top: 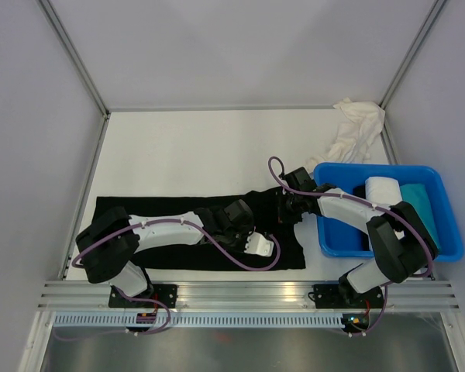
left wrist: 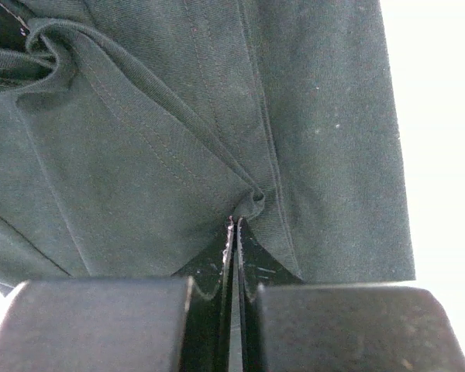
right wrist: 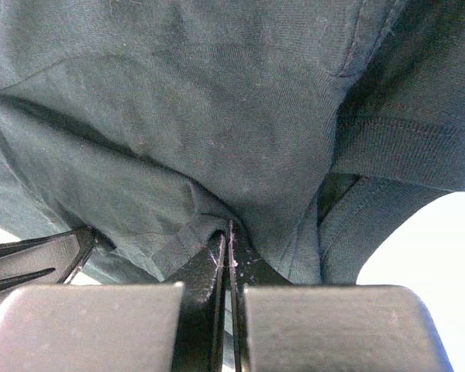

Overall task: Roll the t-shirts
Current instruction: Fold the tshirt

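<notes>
the white table (top: 186,147) carries everything. the largest thing on it is the black t-shirt (top: 139,205), spread as a long, flat band across the near part of the table, from the left side almost to the blue tub (top: 337,232). the tub sits on the right side of the table, its left wall just beside the shirt's right end.

inside the tub, a teal t-shirt (top: 420,200) lies flat along the right part of the floor. a cream-white t-shirt roll (top: 383,188) lies at the far end, touching the teal one's left edge. the left part of the tub floor is bare blue.

outside the tub, a crumpled cream-white t-shirt (top: 355,130) lies loose in the far right corner of the table, near the tub's far wall.

the left gripper (left wrist: 234,225) is down on the near right end of the black t-shirt, its jaws pressed together on a small pucker of the dark cloth, with seams and folds running away from the pinch.

the right gripper (right wrist: 226,229) is at the shirt's far right edge, just left of the tub, its jaws likewise closed on a bunched fold of the black cloth, next to a ribbed hem.
</notes>
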### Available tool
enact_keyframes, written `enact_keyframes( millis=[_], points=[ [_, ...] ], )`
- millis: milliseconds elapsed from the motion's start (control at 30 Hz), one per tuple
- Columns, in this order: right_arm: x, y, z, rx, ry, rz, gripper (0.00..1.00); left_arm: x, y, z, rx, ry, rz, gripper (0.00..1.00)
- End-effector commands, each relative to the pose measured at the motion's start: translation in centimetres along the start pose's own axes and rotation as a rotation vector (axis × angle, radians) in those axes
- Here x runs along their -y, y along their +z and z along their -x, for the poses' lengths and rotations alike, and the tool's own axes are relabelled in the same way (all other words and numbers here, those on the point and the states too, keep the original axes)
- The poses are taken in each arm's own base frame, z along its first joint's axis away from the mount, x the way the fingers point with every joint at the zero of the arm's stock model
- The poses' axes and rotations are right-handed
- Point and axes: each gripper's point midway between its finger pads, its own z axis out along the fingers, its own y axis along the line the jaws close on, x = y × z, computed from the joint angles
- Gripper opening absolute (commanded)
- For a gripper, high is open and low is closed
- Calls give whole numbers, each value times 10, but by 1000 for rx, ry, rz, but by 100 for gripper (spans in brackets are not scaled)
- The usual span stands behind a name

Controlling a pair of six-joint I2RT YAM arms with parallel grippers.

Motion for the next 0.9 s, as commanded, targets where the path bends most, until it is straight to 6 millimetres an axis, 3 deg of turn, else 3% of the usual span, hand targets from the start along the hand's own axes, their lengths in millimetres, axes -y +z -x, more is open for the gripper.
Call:
enact_keyframes(
  millis=[0,100,367,667,867],
  points=[
    [-3,-7,9,38,1,10,0,1,0,7,35,2,-9,2],
    [-4,-8,10,35,-2,10,0,-3,-12,14,59,-7,23,2],
    [-8,-19,-3,-4,-16,27,6,-22,-47,0,93,-118,58,2],
    [1,-22,-34,-66,-21,15,20,-2,-46,-23,66,-129,1,2],
    [4,-39,-48,-84,-20,4,28,1,-44,-22,75,-124,-17,2]
  ],
)
